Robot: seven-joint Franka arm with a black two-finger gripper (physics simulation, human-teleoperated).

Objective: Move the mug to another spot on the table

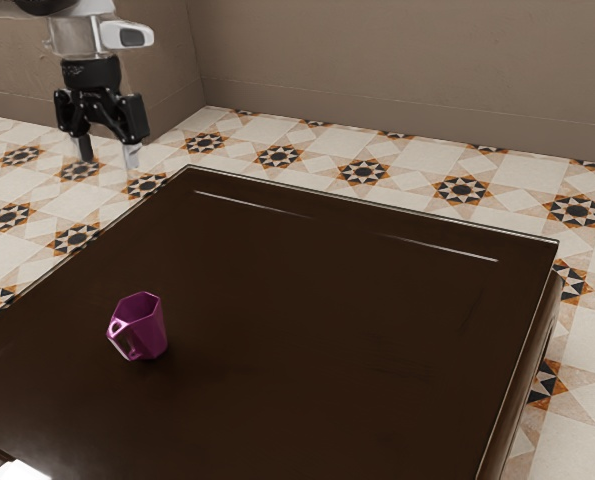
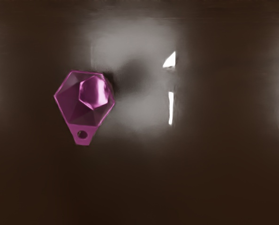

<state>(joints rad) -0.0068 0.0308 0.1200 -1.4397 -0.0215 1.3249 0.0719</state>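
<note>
A small purple faceted mug (image 1: 139, 325) stands upright on the dark brown table (image 1: 327, 320), toward the exterior view's left front, its handle facing the front edge. My black gripper (image 1: 107, 153) hangs high above the table's far left corner, well above and behind the mug, its fingers spread apart with nothing between them. In the wrist view I look straight down into the mug (image 2: 85, 101), its handle with a small hole sticking out from one side; it rests on the glossy table (image 2: 200, 178).
The table surface is wide and bare around the mug, with bright reflections on the gloss. A patterned tile floor (image 1: 427, 170) surrounds the table, and a beige wall stands behind.
</note>
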